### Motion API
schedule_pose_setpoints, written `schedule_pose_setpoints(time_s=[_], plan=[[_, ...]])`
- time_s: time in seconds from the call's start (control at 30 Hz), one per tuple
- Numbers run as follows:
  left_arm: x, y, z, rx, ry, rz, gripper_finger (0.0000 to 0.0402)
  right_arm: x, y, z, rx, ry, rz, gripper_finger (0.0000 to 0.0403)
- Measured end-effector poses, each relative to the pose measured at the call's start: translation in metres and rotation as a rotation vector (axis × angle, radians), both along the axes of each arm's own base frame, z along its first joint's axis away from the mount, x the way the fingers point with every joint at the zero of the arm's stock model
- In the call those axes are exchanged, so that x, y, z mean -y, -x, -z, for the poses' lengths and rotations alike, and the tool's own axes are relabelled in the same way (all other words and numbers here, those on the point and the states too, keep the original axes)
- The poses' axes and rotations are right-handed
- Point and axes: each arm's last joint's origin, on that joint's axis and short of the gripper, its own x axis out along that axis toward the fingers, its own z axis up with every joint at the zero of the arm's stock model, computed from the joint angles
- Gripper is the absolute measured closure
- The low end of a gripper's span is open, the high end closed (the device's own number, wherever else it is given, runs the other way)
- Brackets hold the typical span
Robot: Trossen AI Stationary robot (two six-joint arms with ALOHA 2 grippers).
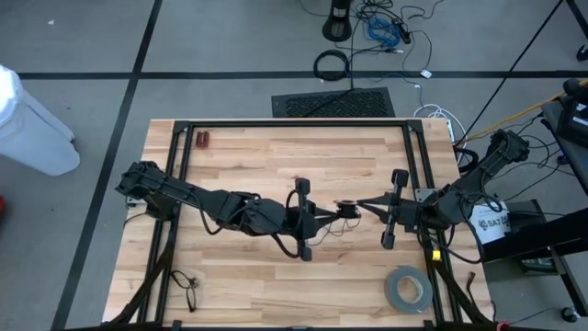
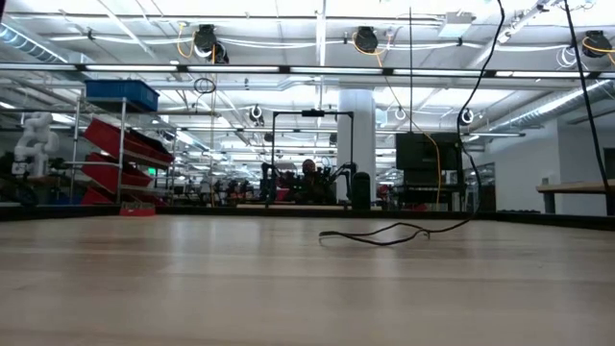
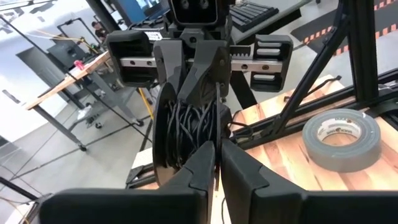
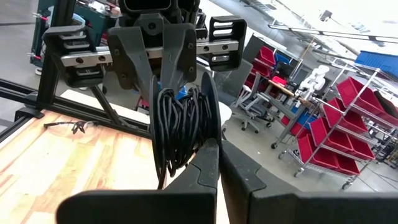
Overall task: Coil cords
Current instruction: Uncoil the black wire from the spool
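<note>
The cords are one thin black cord wound on a small spool with two round flanges, held up above the middle of the table between my two grippers. My left gripper reaches in from the table's left and is shut on the spool's left end. My right gripper reaches in from the right and is shut on the opposite end. The left wrist view shows the spool edge-on; the right wrist view shows it the same way. A loose strand of the cord lies on the table. My left gripper pinches the near end of the spool between its two fingers, coming level from the table's left. The spool is lifted clear of the table. My right gripper pinches the other end of the spool between its two fingers, level from the table's right. Seen from the left wrist, its fingers close on the rim of one of the spool's flanges. The spool spans the gap between the two grippers.
A grey tape roll lies flat near the table's front right corner. A small black wiry object lies at the front left, and a small red thing at the far left. A black frame runs round the table.
</note>
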Motion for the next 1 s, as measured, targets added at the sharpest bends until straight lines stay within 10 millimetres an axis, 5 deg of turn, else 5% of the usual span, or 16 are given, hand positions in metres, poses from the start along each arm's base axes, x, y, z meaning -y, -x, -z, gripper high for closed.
schedule_pose_setpoints(time_s=[0.53, 0.87, 1.0], plan=[[0.0003, 0.0004, 0.0028, -0.023, 0.016, -0.005, 0.0292, -0.0001, 0.0, 0.0, 0.0, 0.0, -0.002, 0.0403], [-0.0018, 0.0003, 0.0012, -0.004, 0.01, -0.067, 0.0388, 0.0002, 0.0001, -0.0004, 0.003, -0.002, 0.001, 0.0403], [-0.0016, 0.0005, 0.0013, -0.002, 0.007, -0.084, 0.0395, 0.0003, 0.0002, -0.0004, 0.003, -0.002, 0.003, 0.0403]])
